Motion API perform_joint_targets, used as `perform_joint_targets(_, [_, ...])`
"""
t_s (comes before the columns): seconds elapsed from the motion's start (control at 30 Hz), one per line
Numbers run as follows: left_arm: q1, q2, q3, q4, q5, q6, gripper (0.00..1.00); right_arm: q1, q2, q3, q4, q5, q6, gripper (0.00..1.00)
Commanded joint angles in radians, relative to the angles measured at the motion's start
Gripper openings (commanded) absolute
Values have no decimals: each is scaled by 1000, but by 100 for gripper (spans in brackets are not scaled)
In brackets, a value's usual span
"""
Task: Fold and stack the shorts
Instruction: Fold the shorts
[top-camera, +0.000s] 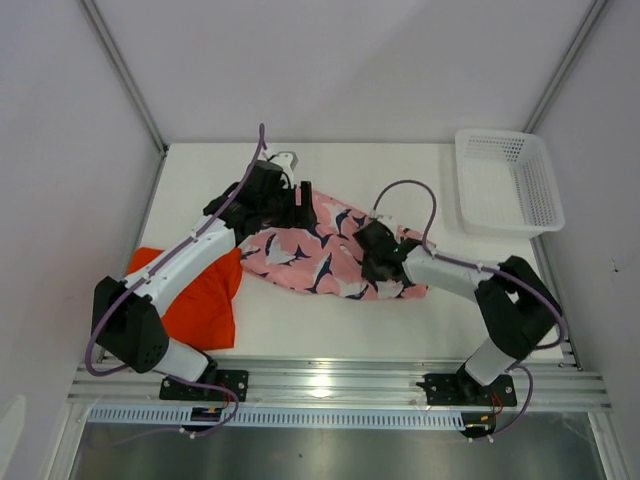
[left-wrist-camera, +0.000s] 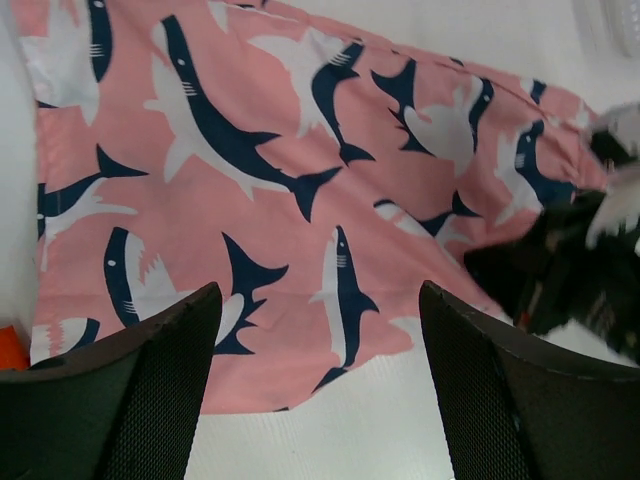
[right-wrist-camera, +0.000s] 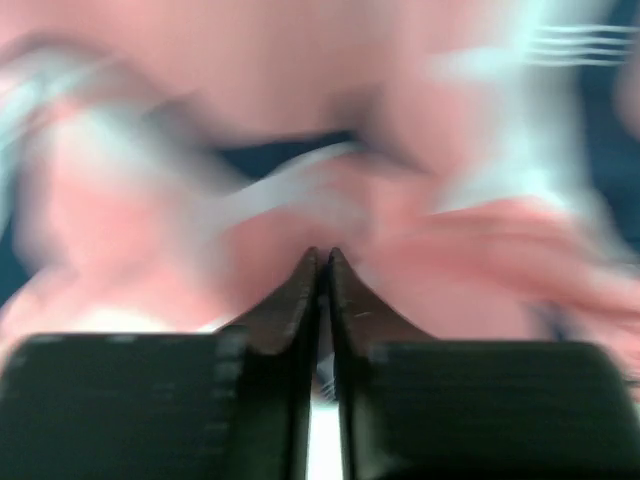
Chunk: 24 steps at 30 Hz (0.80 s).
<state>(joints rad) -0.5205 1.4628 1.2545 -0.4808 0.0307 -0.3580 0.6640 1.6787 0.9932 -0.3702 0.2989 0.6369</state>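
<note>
The pink shorts (top-camera: 310, 255) with the navy-and-white shark print lie spread across the middle of the table, also seen in the left wrist view (left-wrist-camera: 250, 180). My left gripper (top-camera: 290, 207) hovers over their far left part, open, and between its fingers (left-wrist-camera: 320, 295) show pink fabric, the hem and bare table. My right gripper (top-camera: 372, 262) moves fast over the right part of the shorts, shut (right-wrist-camera: 322, 255), with blurred pink fabric (right-wrist-camera: 450, 250) bunched at its tips. The orange shorts (top-camera: 205, 300) lie flat at the near left, partly under my left arm.
A white mesh basket (top-camera: 508, 180) stands at the far right corner of the white table (top-camera: 400, 170). The right arm's black wrist (left-wrist-camera: 560, 270) shows at the right of the left wrist view. A metal rail runs along the near edge.
</note>
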Motion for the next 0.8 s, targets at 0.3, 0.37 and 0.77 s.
perform_joint_targets(0.3, [-104,22,12,48,64,16,81,-88,-718,-227,-73,-253,95,79])
perform_joint_targets(0.37, [-159,54,29,64,84,27,81,-234,-781,-303,-101,-372,83,83])
perform_joint_targets(0.77, [-377,418,310,114,140,4,56,-779,-743,-553,125,-757,-65,97])
